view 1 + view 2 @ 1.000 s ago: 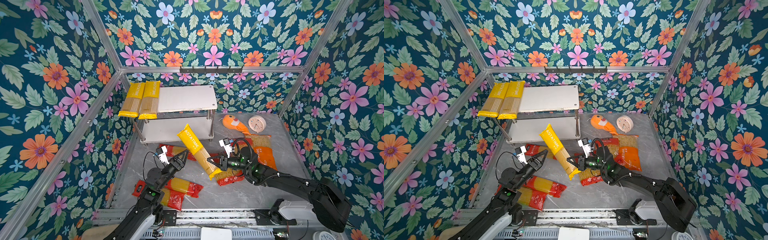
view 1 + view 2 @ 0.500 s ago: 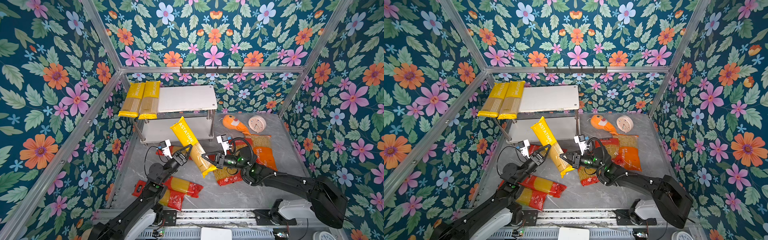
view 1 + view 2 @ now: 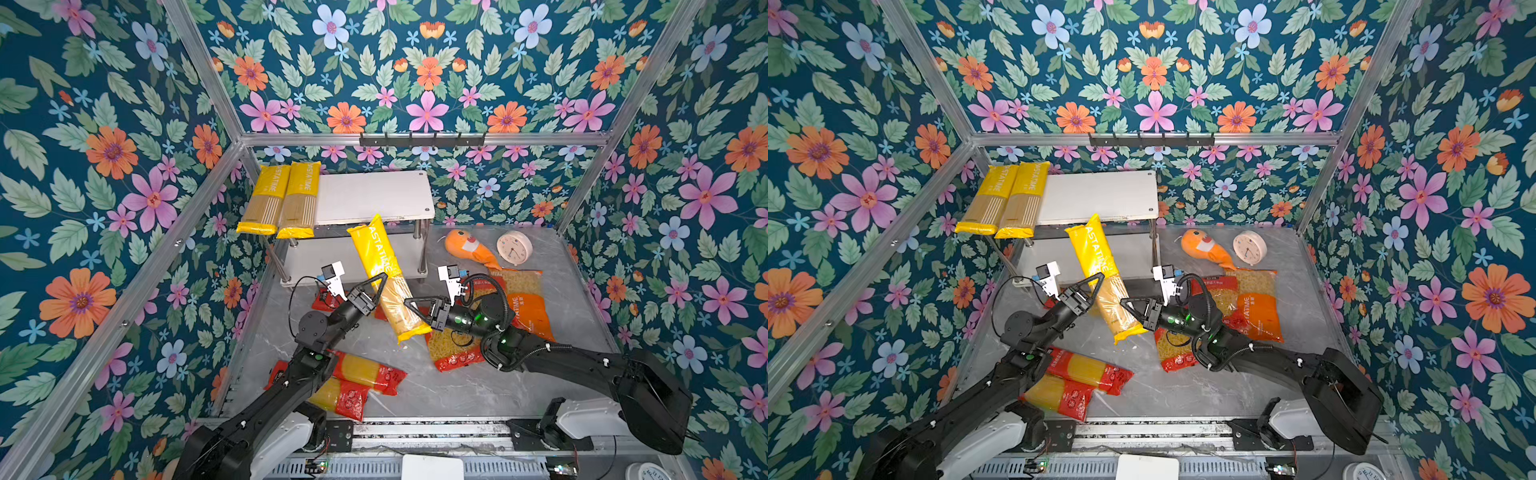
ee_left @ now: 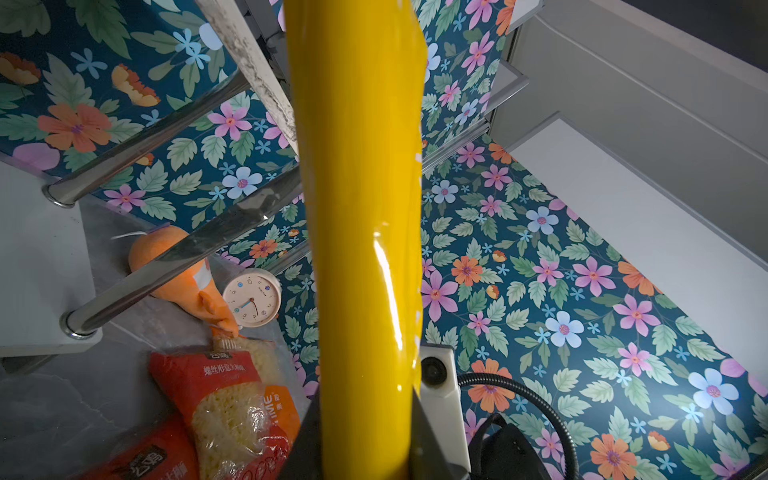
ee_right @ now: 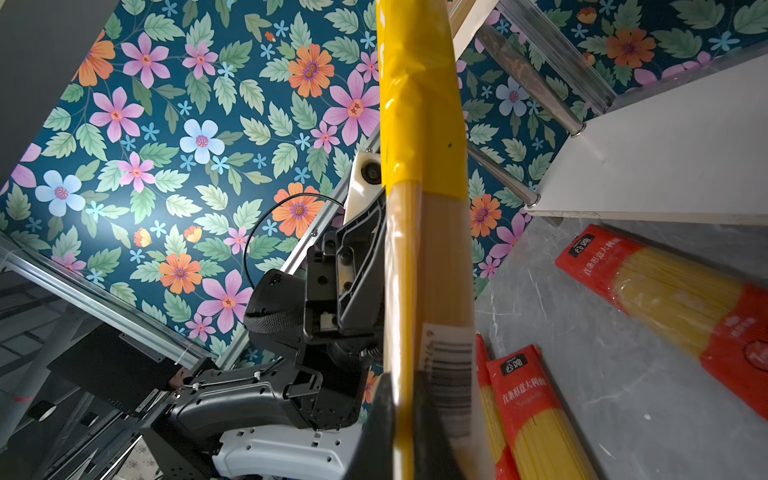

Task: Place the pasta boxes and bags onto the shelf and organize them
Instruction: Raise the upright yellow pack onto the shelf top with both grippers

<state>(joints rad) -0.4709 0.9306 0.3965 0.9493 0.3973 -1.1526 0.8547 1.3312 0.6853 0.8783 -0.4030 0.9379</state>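
Jaws, both top views: left jaws clamp yellow spaghetti pack [image 3: 375, 255] mid-length, right jaws pinch near its lower end; shelf [image 3: 374, 195] just beyond. Left wrist: pack fills closed jaws. Right wrist: likewise. Advice: free right only once left holds. Marbled table [image 3: 449, 390], floral walls [image 3: 424, 83].

Teal floral walls [image 3: 428, 62], aluminium frame [image 3: 291, 139], grey marbled floor [image 3: 449, 390], black hook rail [image 3: 422, 142].
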